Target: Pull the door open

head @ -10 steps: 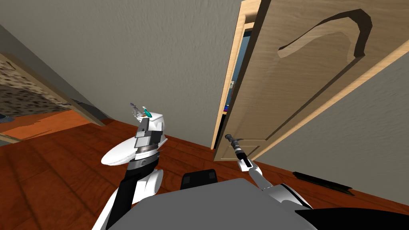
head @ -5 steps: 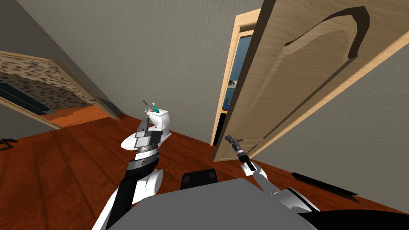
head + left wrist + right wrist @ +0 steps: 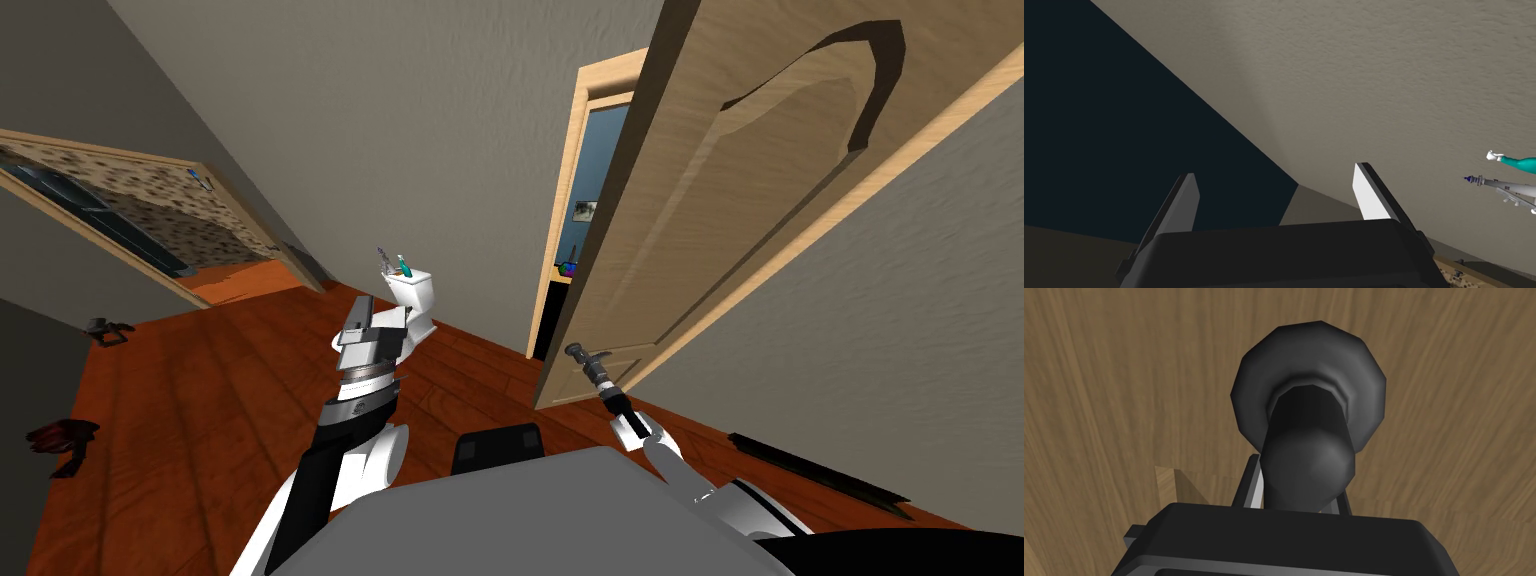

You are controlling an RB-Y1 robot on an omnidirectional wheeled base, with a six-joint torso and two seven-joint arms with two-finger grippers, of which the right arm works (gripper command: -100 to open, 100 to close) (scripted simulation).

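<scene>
**Door gap widens as I turn with the pull**

Since a second ago the whole head view has swung, which is my own turn. The gap between the door point(image 3: 700, 200) and its frame point(image 3: 572, 200) has also widened, showing more of the blue space point(image 3: 603, 150) beyond. I judge the pull is working: the leaf is partly open with more swing left.

Nearest, on my right, the right gripper point(image 3: 588, 362) is clamped on the dark handle point(image 3: 1308, 413) low on the door's near face, its fingers pressing both sides. Left of the door, the left gripper point(image 3: 358, 308) is raised in front of me, fingers wide apart and holding nothing.

Farther off, against the wall point(image 3: 400, 120), a white toilet point(image 3: 420, 300) carries a teal item point(image 3: 1516, 163) and a grey item point(image 3: 1504, 187) on its tank. I cannot tell whether a holder contains them.
</scene>
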